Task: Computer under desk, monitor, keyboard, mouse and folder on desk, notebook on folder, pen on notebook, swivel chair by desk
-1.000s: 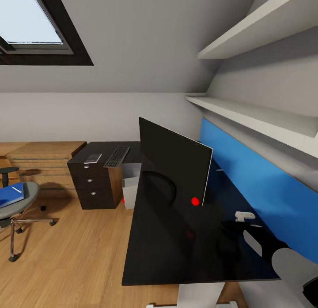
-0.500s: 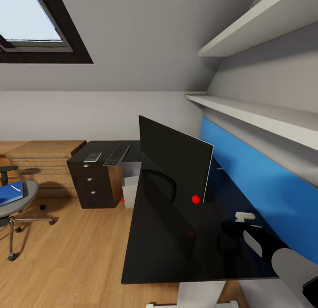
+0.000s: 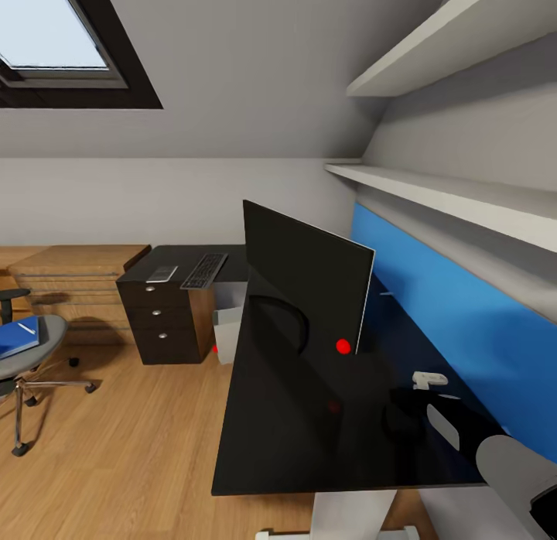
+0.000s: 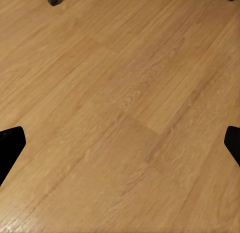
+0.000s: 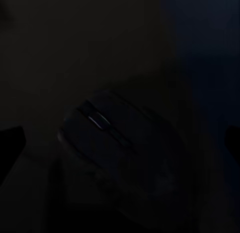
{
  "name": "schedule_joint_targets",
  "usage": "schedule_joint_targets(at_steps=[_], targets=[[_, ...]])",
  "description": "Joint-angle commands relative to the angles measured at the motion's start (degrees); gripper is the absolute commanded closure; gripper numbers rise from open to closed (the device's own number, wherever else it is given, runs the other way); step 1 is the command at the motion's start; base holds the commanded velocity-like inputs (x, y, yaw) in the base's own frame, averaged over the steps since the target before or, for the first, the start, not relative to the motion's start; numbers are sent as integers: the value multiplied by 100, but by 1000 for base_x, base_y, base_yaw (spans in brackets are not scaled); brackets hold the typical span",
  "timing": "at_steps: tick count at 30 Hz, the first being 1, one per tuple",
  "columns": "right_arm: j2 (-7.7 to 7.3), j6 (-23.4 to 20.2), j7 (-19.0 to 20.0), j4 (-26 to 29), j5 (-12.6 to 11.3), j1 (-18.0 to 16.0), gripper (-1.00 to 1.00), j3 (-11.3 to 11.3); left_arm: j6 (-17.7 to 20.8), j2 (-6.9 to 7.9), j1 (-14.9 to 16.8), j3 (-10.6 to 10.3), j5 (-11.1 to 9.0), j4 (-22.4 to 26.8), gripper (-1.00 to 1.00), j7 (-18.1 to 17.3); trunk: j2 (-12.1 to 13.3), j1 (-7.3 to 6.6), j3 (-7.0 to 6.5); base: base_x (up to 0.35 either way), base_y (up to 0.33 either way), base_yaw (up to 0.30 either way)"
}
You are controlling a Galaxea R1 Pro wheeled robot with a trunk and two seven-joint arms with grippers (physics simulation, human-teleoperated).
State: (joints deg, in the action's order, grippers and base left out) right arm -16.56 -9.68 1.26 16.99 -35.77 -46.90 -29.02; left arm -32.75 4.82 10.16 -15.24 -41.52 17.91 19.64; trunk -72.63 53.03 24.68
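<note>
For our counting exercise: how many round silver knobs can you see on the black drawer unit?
3. They sit in a column down the front of the drawer unit: top knob, middle knob, bottom knob. The unit's other faces are hidden, so more may exist.

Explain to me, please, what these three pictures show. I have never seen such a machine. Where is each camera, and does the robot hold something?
This is a simulated wheeled robot with two arms. The big picture comes from a camera on its head. It looks over a black desk with a monitor standing on it. Farther along the desk lie a keyboard and a grey notebook. At the left stands a chair with a blue folder on its seat.

The other two pictures come from cameras near each arm's jaws. The left gripper hangs open over the wooden floor, holding nothing. The right gripper is open over the dark desk, with the mouse lying between its fingertips. Whether the jaws touch it, I cannot tell.
</note>
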Motion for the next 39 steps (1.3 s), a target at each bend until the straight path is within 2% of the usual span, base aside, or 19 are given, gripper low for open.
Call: schedule_joint_targets(at_steps=[1,16,21,28,34,39], targets=[[-5,-25,6,8,-18,-3,-100,-18,-13,4,1,-49,-17,4,-100,49,-4,0,6,0,0,0],[-14,-29,7,7,-18,-3,-100,-16,-27,10,0,-49,-13,6,-100,49,-4,0,6,0,0,0],[-19,-39,6,6,-18,-3,-100,-16,-30,10,1,-49,-9,8,-100,49,-204,110,96,0,0,0],[-22,-42,6,6,-18,-3,-100,-16,-42,10,2,-54,-7,10,-100,49,-204,110,96,0,0,0],[-24,-43,6,6,-18,-3,-100,-16,-47,10,0,-57,-5,11,-100,53,-445,242,204,0,0,0],[-30,-41,9,6,-18,-3,-100,-16,-47,10,2,-56,-5,8,-100,56,-445,242,204,0,0,0]])
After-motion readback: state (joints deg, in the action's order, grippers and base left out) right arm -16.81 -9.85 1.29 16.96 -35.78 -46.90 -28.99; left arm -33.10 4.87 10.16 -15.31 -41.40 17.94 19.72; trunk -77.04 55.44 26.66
